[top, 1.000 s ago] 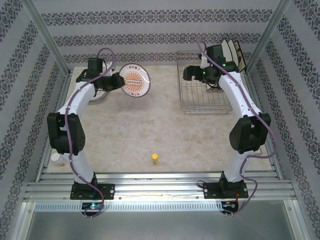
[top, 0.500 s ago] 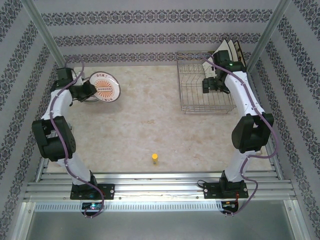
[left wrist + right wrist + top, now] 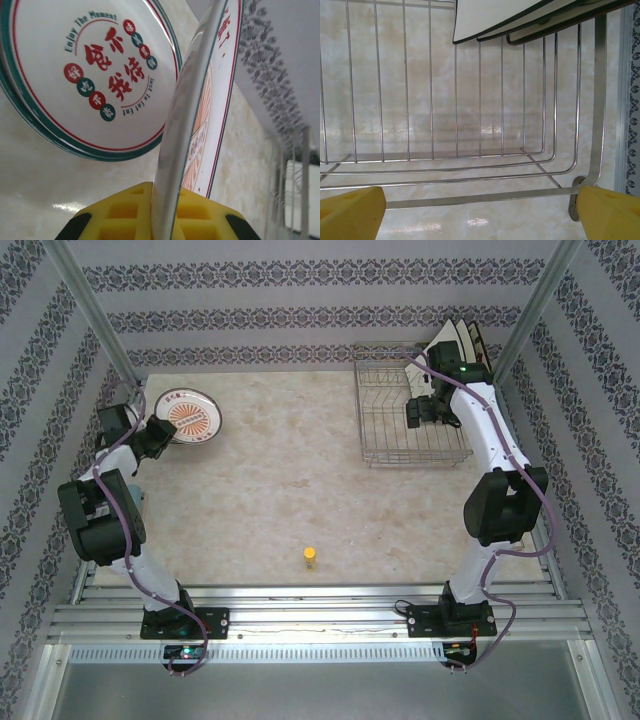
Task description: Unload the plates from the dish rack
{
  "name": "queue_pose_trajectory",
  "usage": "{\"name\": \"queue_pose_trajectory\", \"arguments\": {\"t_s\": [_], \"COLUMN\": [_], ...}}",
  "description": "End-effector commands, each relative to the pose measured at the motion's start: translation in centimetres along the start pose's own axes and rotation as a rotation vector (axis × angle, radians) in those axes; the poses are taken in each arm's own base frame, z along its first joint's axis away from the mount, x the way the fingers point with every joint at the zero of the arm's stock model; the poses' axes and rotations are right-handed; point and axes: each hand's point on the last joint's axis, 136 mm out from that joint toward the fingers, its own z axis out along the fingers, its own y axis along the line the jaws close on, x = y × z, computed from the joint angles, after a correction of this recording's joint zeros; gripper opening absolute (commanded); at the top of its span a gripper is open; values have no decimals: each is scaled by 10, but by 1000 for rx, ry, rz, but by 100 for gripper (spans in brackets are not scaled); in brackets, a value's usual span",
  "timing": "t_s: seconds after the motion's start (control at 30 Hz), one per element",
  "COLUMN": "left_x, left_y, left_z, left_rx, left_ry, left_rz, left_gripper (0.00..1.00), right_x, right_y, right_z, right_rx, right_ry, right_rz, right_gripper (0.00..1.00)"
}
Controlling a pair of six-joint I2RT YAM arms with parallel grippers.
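A round plate [image 3: 190, 415], clamped in the left tool [image 3: 165, 212], is being carried from mid-worktop [image 3: 300, 490] to the stack [image 3: 100, 75], while the right tool [image 3: 420, 410] is being held open over the rack [image 3: 410, 458] near the square plates [image 3: 462, 340].

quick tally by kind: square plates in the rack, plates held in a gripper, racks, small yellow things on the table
square plates standing in the rack: 3
round plate held in the left gripper: 1
dish rack: 1
small yellow object on the table: 1
total: 6
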Motion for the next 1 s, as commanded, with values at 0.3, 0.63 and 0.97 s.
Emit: {"name": "queue_pose_trajectory", "arguments": {"t_s": [0.3, 0.63, 0.97], "left_x": [-52, -44, -32], "left_y": [-10, 24, 44], "left_z": [1, 21, 38], "left_rx": [232, 198, 158], "left_ry": [-327, -344, -313], "left_rz": [-170, -272, -321], "left_gripper": [0, 0, 0], "right_x": [6, 2, 1], "right_y": [-2, 6, 13], "right_z": [-4, -2, 2], "right_rx": [15, 18, 20], "right_ry": [17, 18, 28], "right_rz": [-15, -34, -53], "right_gripper": [98, 98, 98]}}
